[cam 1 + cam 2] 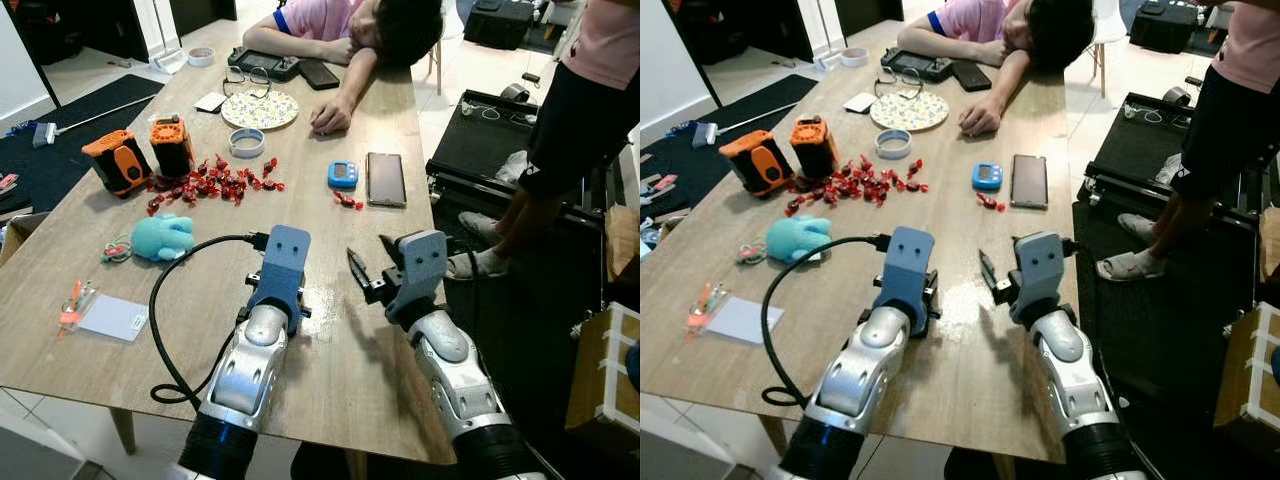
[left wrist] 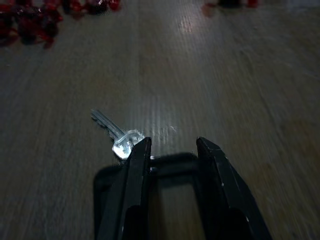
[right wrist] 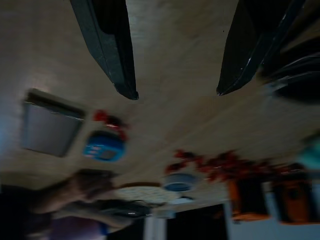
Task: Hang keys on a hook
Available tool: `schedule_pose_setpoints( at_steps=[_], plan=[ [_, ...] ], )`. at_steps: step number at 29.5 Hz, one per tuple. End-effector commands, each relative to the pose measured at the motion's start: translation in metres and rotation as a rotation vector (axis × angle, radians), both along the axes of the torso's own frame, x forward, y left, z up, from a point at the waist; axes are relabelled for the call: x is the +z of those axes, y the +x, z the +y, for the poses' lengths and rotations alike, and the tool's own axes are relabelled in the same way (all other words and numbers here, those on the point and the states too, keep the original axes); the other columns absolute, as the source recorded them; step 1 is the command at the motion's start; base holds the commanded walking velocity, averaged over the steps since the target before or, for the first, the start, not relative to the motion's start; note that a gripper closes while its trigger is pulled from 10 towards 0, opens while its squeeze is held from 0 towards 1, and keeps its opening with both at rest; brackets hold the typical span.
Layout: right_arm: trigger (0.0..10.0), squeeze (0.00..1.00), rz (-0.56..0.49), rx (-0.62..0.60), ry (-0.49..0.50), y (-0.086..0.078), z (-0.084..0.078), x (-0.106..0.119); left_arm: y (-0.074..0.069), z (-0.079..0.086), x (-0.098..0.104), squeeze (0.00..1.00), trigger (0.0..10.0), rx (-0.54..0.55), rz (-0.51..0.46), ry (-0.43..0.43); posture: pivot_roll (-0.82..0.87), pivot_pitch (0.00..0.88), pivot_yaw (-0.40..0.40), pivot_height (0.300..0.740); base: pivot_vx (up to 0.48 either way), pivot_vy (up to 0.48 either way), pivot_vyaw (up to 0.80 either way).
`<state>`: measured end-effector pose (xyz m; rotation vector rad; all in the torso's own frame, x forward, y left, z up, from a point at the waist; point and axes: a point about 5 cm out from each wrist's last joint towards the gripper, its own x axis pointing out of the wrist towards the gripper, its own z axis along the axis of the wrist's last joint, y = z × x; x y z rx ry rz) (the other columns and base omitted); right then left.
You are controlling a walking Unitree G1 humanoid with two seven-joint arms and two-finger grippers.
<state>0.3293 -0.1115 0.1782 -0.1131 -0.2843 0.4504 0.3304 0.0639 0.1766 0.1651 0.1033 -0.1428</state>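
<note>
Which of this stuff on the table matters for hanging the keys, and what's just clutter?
Job:
key, lying on the table by the left gripper, fingers open
hook's black stand, under the left gripper
right gripper, open above the table

Clutter:
red candies
phone
blue timer
teal plush
orange tools
plate
white card

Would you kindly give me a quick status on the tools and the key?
Left tool open, low over the table, key lying just off one finger. Right tool open, empty, above the table. Hook's black stand under the left tool; nothing blocks the key.
</note>
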Motion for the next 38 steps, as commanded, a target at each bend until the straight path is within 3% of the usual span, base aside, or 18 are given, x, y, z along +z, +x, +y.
schedule_pose_setpoints(
  at_steps=[1, 13, 21, 28, 35, 38],
  plan=[
    [10.0, 0.0, 0.041, 0.036, 0.015, -0.005, 0.002, -0.006, 0.002, -0.001, -0.002, 0.0, 10.0, 0.01, 0.0, -0.011, 0.05, 0.268, 0.023, 0.74, 0.0, 0.0, 0.0],
    [10.0, 0.0, 0.102, 0.084, 0.027, -0.01, 0.005, -0.017, 0.007, -0.002, -0.003, 0.0, 10.0, 0.03, -0.011, -0.009, 0.05, 0.277, 0.024, 0.74, 0.0, 0.0, 0.0],
    [10.0, 0.0, 0.114, 0.104, 0.032, -0.014, 0.007, -0.018, 0.008, 0.023, 0.001, 0.0, 10.0, 0.099, -0.026, -0.007, 0.05, 0.276, 0.025, 0.74, 0.0, 0.0, 0.0],
    [10.0, 0.0, 0.121, 0.122, 0.036, -0.014, 0.011, -0.019, 0.002, 0.035, 0.0, 0.0, 9.7, 0.12, -0.025, -0.013, 0.07, 0.267, 0.019, 0.74, 0.0, 0.0, 0.0],
    [10.0, 0.0, 0.129, 0.146, 0.04, -0.017, 0.012, -0.018, -0.02, 0.043, -0.005, 0.0, 10.0, 0.028, 0.063, -0.078, 0.08, 0.264, 0.014, 0.74, 0.0, 0.0, 0.0],
    [10.0, 0.0, 0.132, 0.151, 0.038, -0.017, 0.013, -0.02, -0.021, 0.044, -0.006, 0.0, 10.0, 0.043, 0.067, -0.078, 0.09, 0.263, 0.012, 0.74, 0.0, 0.0, 0.0]
  ],
)
